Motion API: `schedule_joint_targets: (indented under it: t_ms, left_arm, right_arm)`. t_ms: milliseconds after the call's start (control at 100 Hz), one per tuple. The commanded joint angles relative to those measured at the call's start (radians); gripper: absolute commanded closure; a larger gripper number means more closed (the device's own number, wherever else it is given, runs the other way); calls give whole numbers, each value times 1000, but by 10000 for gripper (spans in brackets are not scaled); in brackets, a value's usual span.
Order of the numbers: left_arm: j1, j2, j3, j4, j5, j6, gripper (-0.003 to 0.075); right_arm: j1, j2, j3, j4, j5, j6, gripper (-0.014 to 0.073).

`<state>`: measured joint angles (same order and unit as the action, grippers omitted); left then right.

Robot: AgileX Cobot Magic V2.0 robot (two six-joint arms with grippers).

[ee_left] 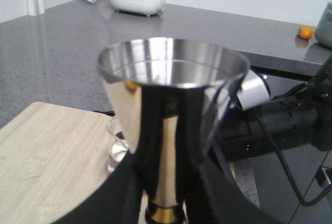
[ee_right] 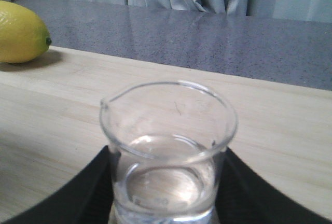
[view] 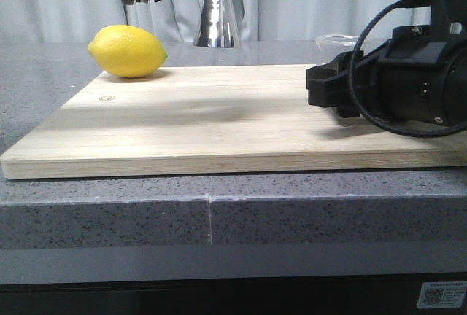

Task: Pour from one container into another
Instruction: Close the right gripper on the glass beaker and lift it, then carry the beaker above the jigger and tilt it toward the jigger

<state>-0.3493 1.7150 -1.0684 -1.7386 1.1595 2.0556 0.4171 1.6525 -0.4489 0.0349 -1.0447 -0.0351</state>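
The left tool [ee_left: 165,203] is clamped on the jigger [ee_left: 168,125], its dark fingers [ee_left: 124,187] pressed against the lower cone on both sides near the gold band. The jigger stands upright in this tool, held off the board [view: 219,122], its open mouth facing up. The right tool [ee_right: 166,203] is clamped on the beaker [ee_right: 168,146], which sits upright between its fingers [ee_right: 88,187] with the pour lip at the rim and clear liquid low inside. In the left wrist view the beaker [ee_left: 118,149] shows just beyond the jigger, lower than it. The lemon [view: 128,51] rests on the board well apart from the right tool, on the grey worktop [view: 109,213].
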Motion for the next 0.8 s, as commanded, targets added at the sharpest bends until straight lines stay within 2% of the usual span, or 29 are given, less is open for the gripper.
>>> schedule_joint_targets:
  t_ms: [0, 160, 510, 680, 790]
  left_arm:
    - [-8, -51, -30, -79, 111, -1, 739]
    - [-8, -51, -30, -77, 111, -1, 739]
    - [-8, -51, -30, -67, 111, -1, 739]
    - [-8, -51, -30, -63, 111, -1, 739]
    - [-8, -51, -30, -63, 111, -1, 739]
  right_arm:
    - [-1, -56, -22, -10, -84, -5, 347]
    - [-1, -114, -22, -10, -62, -7, 347]
    - [-1, -301, -25, -35, 112, -9, 347]
    - [-1, -404, -115, -83, 387, -9, 347]
    - [-1, -454, -186, -116, 501, -9, 347]
